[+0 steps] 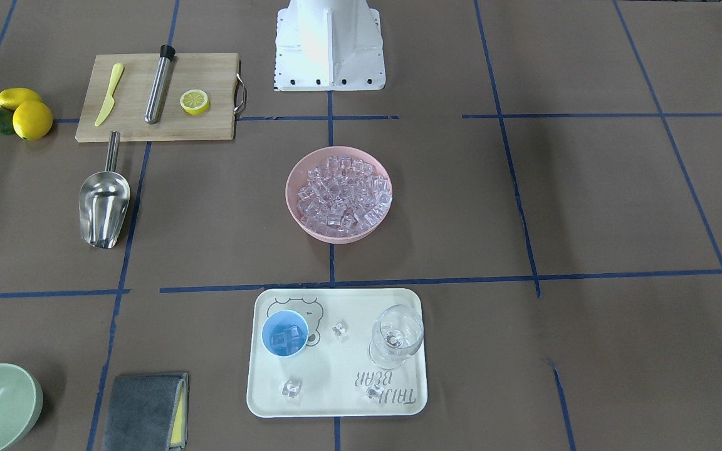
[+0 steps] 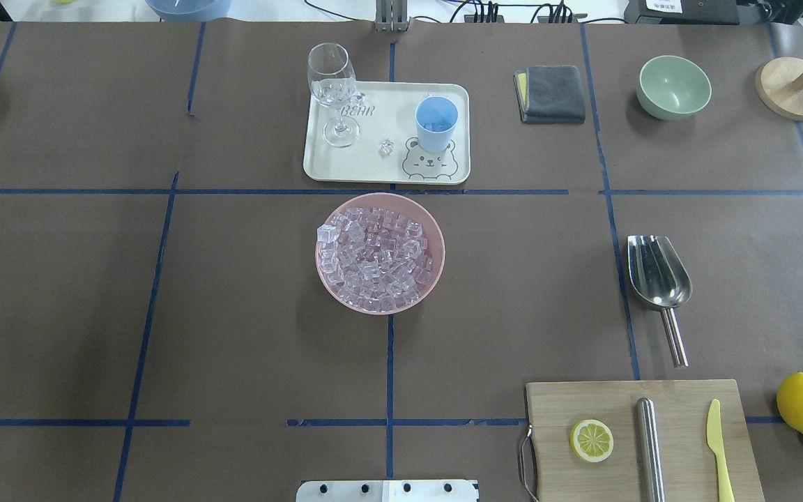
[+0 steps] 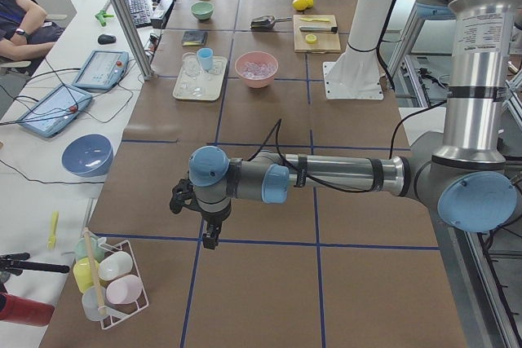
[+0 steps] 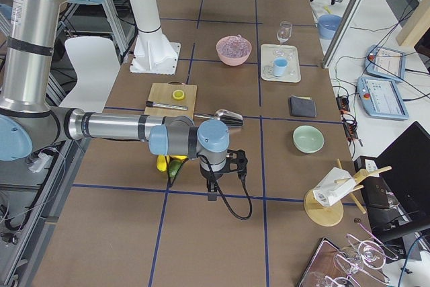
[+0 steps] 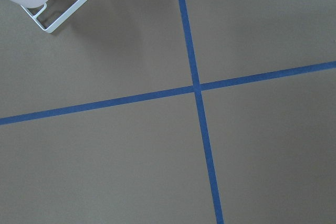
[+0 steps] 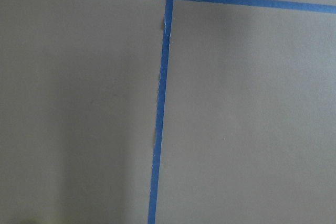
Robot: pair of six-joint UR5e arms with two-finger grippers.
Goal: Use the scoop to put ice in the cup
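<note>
Brown paper gridded with blue tape covers the table, and the pink bowl (image 1: 336,237) at its middle holds the heaped ice (image 2: 377,259). Well apart from that bowl, on the robot's right, the scoop (image 2: 658,273) lies flat with its handle toward the robot. Beyond the bowl the cup (image 2: 436,124) stands on a tray (image 2: 360,166), with a few cubes inside. The scoop looks like stiff, slick steel, so its tubular handle is the place to pinch. The cubes seem hard and skittish, the cup light and tippable. The left gripper (image 3: 210,239) and right gripper (image 4: 212,191) hang far from the bowl. Whether their jaws are apart or together I cannot tell.
</note>
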